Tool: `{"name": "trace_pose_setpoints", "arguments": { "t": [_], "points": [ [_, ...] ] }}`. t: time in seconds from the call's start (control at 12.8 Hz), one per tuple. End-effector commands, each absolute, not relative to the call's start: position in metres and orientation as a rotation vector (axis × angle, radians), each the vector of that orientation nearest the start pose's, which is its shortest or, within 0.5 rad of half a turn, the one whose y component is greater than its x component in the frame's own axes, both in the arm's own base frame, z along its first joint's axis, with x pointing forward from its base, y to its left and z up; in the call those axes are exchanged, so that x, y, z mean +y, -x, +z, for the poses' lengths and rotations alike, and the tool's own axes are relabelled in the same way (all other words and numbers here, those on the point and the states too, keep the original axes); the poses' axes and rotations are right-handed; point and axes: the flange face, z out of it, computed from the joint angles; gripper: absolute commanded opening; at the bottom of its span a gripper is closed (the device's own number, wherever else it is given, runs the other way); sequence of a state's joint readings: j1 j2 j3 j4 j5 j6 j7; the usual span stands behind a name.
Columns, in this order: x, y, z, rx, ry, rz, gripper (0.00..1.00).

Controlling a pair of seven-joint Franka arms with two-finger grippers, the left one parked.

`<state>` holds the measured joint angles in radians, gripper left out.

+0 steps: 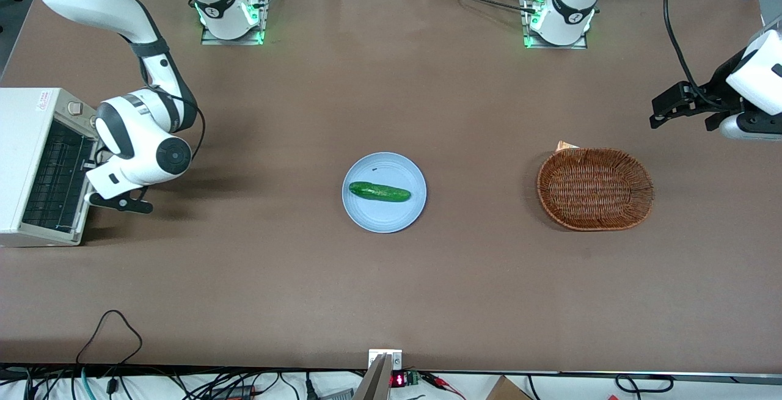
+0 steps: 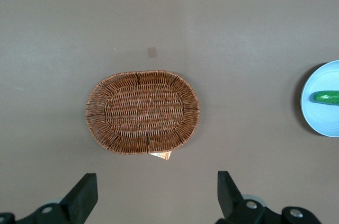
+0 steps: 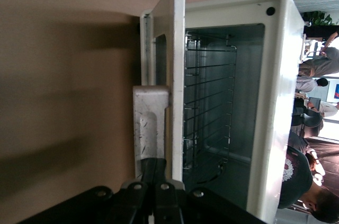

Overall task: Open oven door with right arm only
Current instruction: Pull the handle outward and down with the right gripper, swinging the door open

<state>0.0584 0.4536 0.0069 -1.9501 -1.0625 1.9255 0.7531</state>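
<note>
Fingers (image 3: 159,179) of the gripper (image 3: 154,181) are pressed together against the handle (image 3: 151,128) of the oven door (image 3: 177,75), pinching the lower end of that pale bar where it meets the door's edge. In the front view the gripper (image 1: 98,171) sits at the left edge of the frame, right in front of the oven (image 1: 27,162), hidden mostly by the right arm (image 1: 143,137), whose round white wrist hangs just beside the opening. The oven door is swung down away from the body of the oven, so the wire rack (image 3: 209,102) inside is in plain sight; from the front camera the dark rack (image 1: 55,180) also shows through the open mouth. The oven stands at the working arm's end of the brown table (image 1: 391,290). Near the middle of the frame a blue plate (image 1: 384,217) holds a cucumber (image 1: 379,192). Toward the parked arm's end lies an oval wicker basket (image 1: 595,189), well apart from the plate.
</note>
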Motion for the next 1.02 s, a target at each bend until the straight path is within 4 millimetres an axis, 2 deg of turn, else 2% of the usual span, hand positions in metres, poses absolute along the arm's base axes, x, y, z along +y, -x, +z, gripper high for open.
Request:
{"name": "trace_pose_setpoints", "arguments": {
  "t": [0.0,0.31,0.94],
  "points": [
    [-0.028,-0.589,0.224,-0.069,-2.181,-0.06,0.03],
    [-0.02,-0.588,0.215,-0.06,-2.179,-0.06,0.03],
    [-0.007,-0.584,0.183,-0.017,-2.172,-0.097,0.03]
  ]
}}
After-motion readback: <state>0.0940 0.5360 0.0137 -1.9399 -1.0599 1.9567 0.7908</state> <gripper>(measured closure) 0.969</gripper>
